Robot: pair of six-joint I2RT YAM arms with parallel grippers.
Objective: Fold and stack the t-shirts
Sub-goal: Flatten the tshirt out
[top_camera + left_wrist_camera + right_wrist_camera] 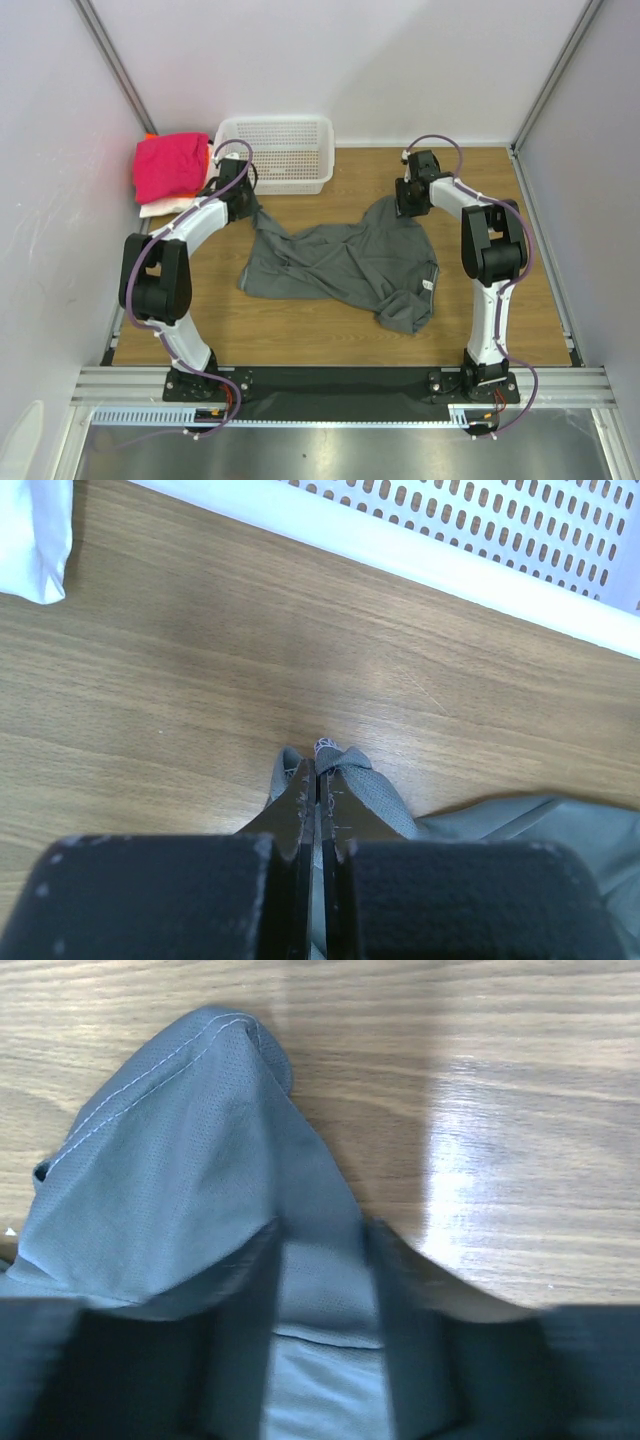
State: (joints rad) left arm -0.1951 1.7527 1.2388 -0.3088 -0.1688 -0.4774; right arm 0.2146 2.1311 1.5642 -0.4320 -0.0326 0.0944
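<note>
Left jaws clamped on an edge of the dark grey t-shirt [340,265], crumpled on the wooden surface [300,335]; right jaws apart, straddling its far edge.

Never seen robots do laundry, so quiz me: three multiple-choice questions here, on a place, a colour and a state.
1. The pink shirt lies: A) left of the basket B) inside it C) on the floor
2. The basket is: A) blue B) white C) black
3. The left gripper is: A) wide open B) gripping the basket C) shut on the grey shirt's corner
Answers: 1 A, it sits at the far-left corner, beside the basket; 2 B, white mesh walls; 3 C, its jaws are closed on grey cloth in the left wrist view.
</note>
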